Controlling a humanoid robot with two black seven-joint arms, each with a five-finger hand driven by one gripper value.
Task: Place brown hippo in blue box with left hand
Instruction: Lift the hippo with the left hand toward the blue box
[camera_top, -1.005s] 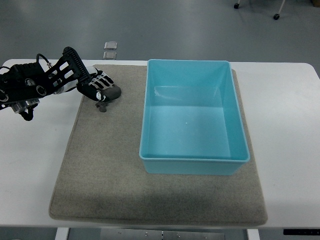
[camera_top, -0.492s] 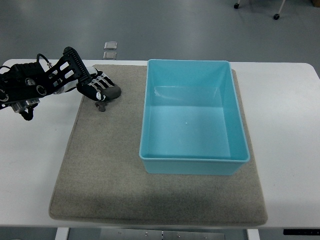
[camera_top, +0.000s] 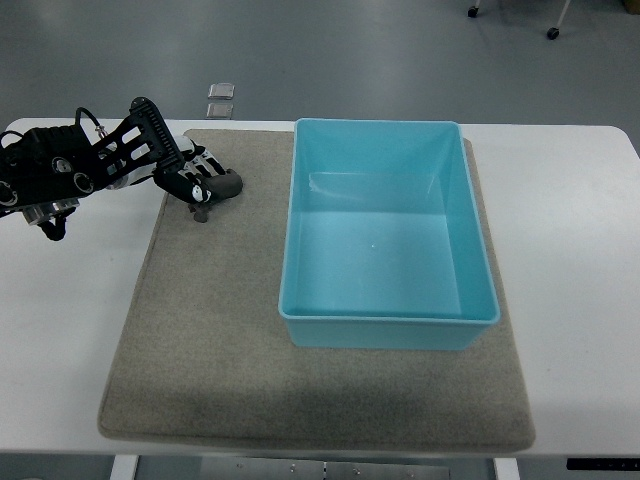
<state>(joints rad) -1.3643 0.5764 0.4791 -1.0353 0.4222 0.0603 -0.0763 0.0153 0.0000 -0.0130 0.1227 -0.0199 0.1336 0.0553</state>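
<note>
My left hand (camera_top: 203, 180), black with white knuckle plates, comes in from the left edge and sits over the far left corner of the mat. Its fingers are curled around the brown hippo (camera_top: 229, 183). The hippo's dark body shows at the fingertips and a small leg hangs below the palm. The empty light blue box (camera_top: 380, 125) stands on the mat to the right of the hand, a short gap away. No right arm shows in the top view.
A grey-brown mat (camera_top: 200, 350) covers the middle of the white table (camera_top: 570, 250). Two small clear squares (camera_top: 220, 99) lie on the floor beyond the table's far edge.
My left hand, with the hippo in it, has shifted slightly. The box has not moved.
</note>
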